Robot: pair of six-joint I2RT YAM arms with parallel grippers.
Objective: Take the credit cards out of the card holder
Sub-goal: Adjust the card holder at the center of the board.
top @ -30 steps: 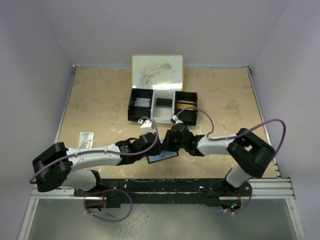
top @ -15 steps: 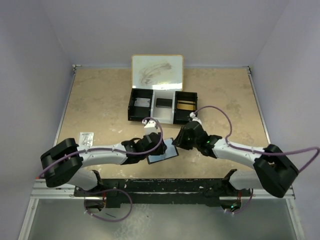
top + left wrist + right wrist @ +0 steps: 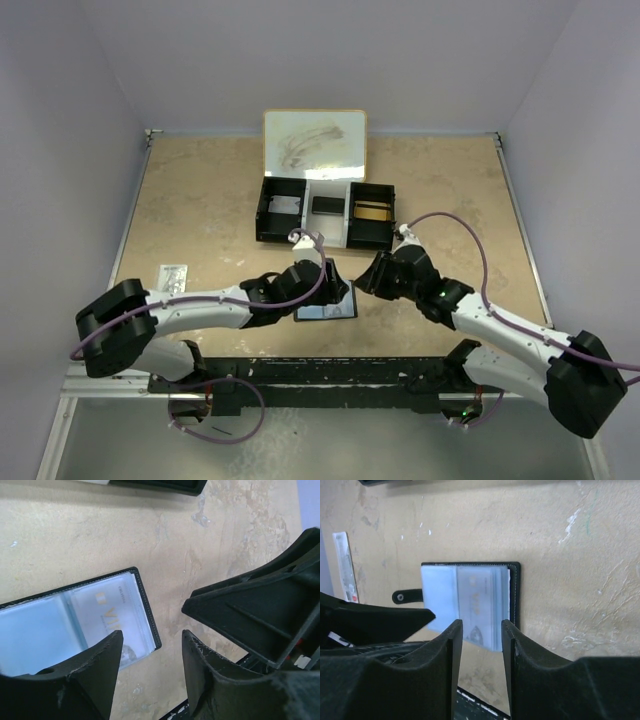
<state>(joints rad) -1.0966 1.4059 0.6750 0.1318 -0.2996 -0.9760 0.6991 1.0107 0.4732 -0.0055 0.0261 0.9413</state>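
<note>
The card holder [image 3: 330, 305] lies open and flat on the table near the front edge, its snap tab [image 3: 407, 596] sticking out to one side. Credit cards [image 3: 107, 615] sit in its clear blue-grey pockets, one with gold lettering [image 3: 480, 602]. My left gripper [image 3: 322, 283] hovers over the holder's right part, open, with bare table between its fingertips [image 3: 112, 642]. My right gripper [image 3: 368, 280] hangs just right of the holder, open and holding nothing. In the right wrist view the holder shows beyond the right gripper [image 3: 480, 630], not between its fingers.
A black-and-white three-compartment tray [image 3: 262, 212] with a raised white lid [image 3: 314, 143] stands behind the holder. A small white packet [image 3: 173, 277] lies at the left. The black base rail [image 3: 330, 370] runs along the near edge. The two grippers are close together.
Both grippers have opened. The right arm has drawn back to the right off the holder, which now lies flat and open instead of tilted between the grippers.
</note>
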